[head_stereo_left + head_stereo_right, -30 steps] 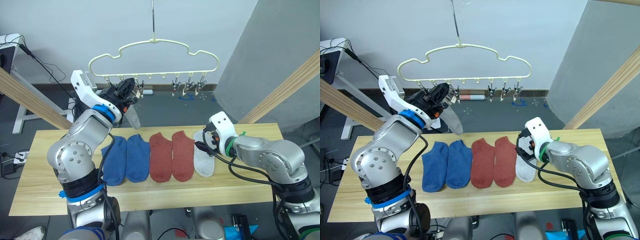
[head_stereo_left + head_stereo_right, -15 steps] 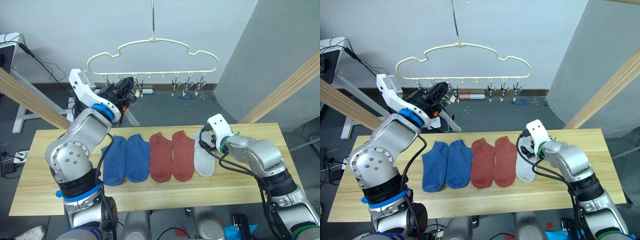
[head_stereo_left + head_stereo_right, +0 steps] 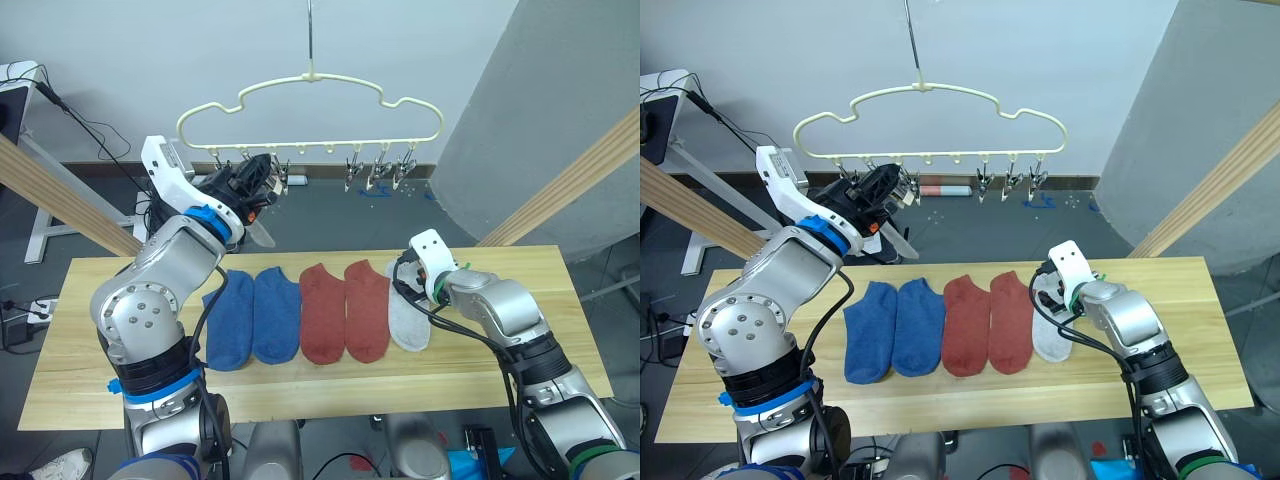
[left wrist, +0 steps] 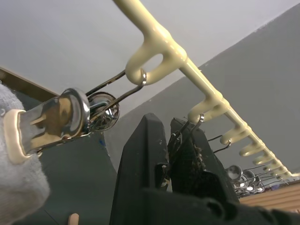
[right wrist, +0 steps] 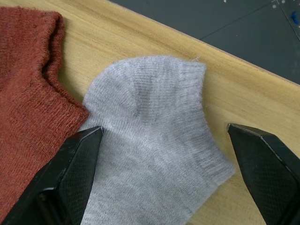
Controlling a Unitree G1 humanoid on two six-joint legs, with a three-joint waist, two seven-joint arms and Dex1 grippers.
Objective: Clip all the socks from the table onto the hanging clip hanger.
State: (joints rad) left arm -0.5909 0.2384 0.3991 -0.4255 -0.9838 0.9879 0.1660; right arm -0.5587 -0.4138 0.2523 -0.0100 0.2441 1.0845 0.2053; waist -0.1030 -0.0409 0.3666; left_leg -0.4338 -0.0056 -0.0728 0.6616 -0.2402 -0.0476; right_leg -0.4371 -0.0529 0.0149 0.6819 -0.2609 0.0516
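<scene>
The pale yellow clip hanger (image 3: pixel 310 85) hangs above the table's far edge. My left gripper (image 3: pixel 262 172) is raised to its left clips, shut on one metal clip (image 4: pixel 177 136). Beside it, another clip (image 4: pixel 51 119) holds a light grey sock (image 3: pixel 262 232) that dangles below. On the table (image 3: pixel 90 340) lie two blue socks (image 3: pixel 232 320), two rust-red socks (image 3: pixel 322 312) and one grey sock (image 3: pixel 408 318) in a row. My right gripper (image 5: pixel 164 131) is open and low over that grey sock's far end, with a finger (image 5: pixel 70 173) on each side.
Several free clips (image 3: pixel 378 170) hang on the hanger's right half. Thick wooden beams slant at the left (image 3: pixel 60 200) and the right (image 3: pixel 560 180). A grey pillar (image 3: pixel 520 120) stands behind the table's right end.
My right gripper has shifted slightly toward the far end of the grey sock, and its forearm has swung in closer. The left gripper stays at the clips.
</scene>
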